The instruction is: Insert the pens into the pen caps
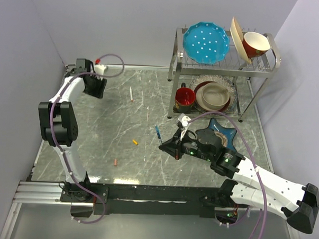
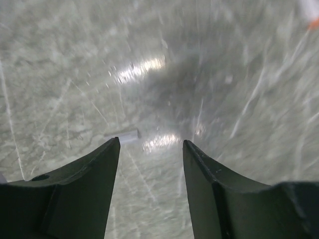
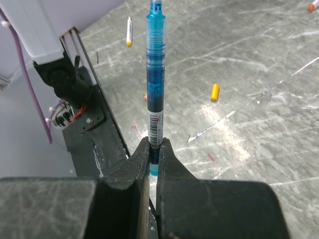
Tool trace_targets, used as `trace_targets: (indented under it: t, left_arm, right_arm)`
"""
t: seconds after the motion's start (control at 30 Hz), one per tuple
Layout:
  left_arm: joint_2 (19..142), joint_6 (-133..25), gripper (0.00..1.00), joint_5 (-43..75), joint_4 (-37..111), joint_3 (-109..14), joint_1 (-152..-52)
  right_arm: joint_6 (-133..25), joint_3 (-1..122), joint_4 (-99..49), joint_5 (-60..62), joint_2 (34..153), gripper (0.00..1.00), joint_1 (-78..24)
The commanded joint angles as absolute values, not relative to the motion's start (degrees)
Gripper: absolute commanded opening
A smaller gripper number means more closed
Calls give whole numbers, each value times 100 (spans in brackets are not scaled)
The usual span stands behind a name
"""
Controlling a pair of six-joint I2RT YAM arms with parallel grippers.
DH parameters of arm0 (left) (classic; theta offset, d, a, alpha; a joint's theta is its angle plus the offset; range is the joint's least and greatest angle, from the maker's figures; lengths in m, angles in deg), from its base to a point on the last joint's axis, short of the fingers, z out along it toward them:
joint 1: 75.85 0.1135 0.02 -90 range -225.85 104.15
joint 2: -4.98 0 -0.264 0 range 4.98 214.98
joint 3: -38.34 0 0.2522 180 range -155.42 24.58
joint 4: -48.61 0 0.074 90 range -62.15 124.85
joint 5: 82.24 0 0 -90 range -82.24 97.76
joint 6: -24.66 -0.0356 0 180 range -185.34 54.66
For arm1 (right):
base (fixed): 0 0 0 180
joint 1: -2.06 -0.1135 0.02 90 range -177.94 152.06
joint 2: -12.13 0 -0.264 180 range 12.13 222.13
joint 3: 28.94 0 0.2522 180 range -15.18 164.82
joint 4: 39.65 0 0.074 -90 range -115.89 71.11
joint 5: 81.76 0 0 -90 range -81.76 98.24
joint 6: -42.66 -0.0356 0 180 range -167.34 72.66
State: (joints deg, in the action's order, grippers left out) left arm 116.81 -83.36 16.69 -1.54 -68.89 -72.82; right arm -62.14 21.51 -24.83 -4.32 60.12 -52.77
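Top: right gripper (image 1: 164, 145) was clenched on the blue pen (image 1: 158, 132), just right of the yellow cap (image 1: 135, 142). Pink cap (image 1: 116, 162) sat near that cap, toward the arm bases. White pen (image 1: 131, 94) lay well behind it.
Left wrist: left gripper (image 2: 151, 142) was released, holding nothing; small white stub (image 2: 127, 137) lay by one fingertip.
Right wrist: blue pen (image 3: 155, 89) was pinched between the jaws, left of the yellow cap (image 3: 215, 92).

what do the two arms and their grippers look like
Both arms are white links joined by black joint housings: left arm, right arm. A purple cable runs along each. The left gripper and right gripper have matte black wedge-shaped fingers. Small green lights glow on the right arm's wrist.
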Motion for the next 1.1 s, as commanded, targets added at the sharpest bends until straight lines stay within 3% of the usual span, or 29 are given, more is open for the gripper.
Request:
trace_targets:
  t: [0.0, 0.63, 1.07]
  left_arm:
    - [11177, -9837, 58, 1689, 705, -6122, -7207]
    - [11835, -10927, 61, 1988, 171, -6515, -6996]
    - [12398, -11086, 59, 1470, 74, -6630, -6926]
  right_arm:
    - [-6069, 2490, -2387, -416, 6039, 0, -5279]
    - [-5744, 2727, -2290, 77, 6118, 0, -5270]
    - [-5674, 2771, -2282, 165, 6214, 0, -5261]
